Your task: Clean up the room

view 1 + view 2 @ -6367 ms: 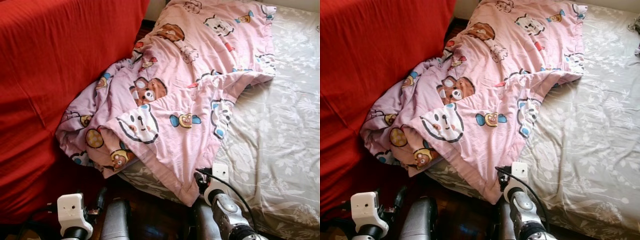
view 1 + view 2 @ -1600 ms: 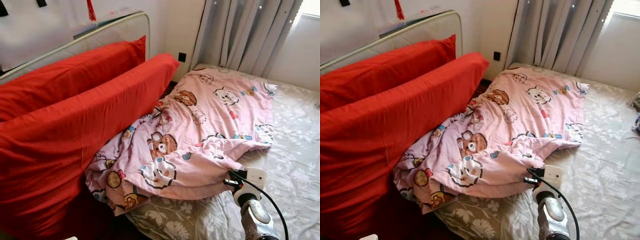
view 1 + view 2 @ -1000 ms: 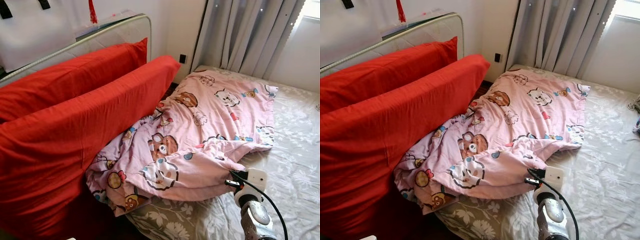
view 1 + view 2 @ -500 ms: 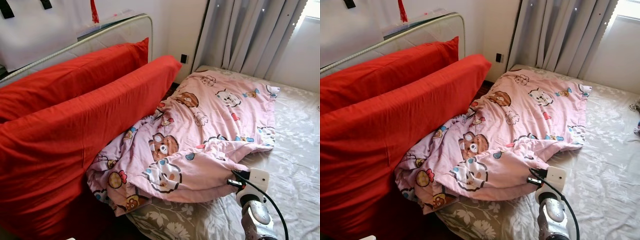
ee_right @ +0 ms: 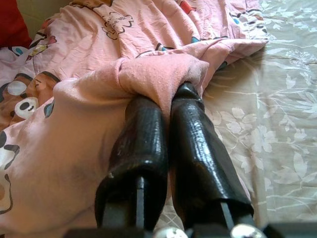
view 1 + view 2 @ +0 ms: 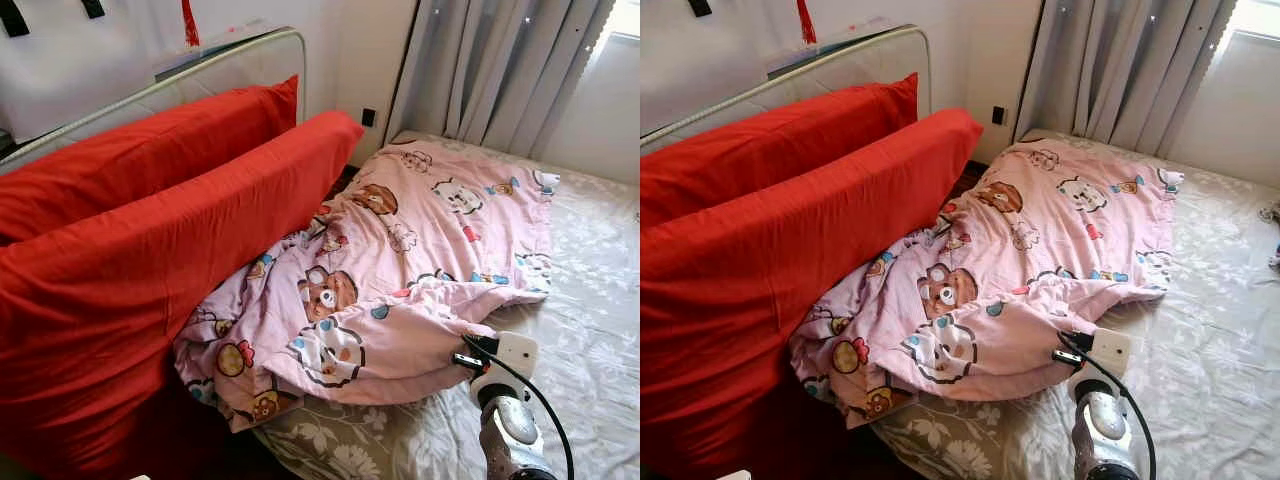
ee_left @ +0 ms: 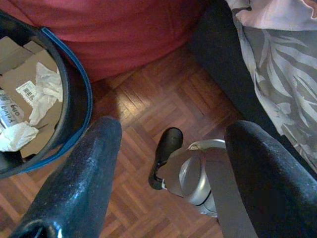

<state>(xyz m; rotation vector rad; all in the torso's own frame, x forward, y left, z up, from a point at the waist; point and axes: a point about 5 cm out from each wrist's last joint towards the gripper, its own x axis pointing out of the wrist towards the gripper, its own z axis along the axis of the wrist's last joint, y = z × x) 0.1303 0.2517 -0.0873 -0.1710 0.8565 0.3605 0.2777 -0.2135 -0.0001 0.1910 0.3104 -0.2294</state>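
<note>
Lying rumpled across the bed (image 6: 590, 330), the pink cartoon blanket (image 6: 400, 270) has its folded near edge pinched between the closed fingers (image 5: 148, 148) of the right tool (image 5: 171, 94). Red cushions (image 6: 170, 230) lean along the blanket's left side, curtains (image 6: 500, 70) behind. The left tool (image 7: 168, 163) hangs with fingers spread over the wooden floor (image 7: 143, 114), beside a bin (image 7: 74, 99) of paper scraps.

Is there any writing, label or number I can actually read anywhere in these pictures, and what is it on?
A white barcode label on the flattened brown cardboard in the black blue-rimmed bin: too small to read.
Dark upside-down print on a white wrapper in that bin: too blurred to read.
The pink cartoon-print quilt carries pictures, no legible words.
</note>
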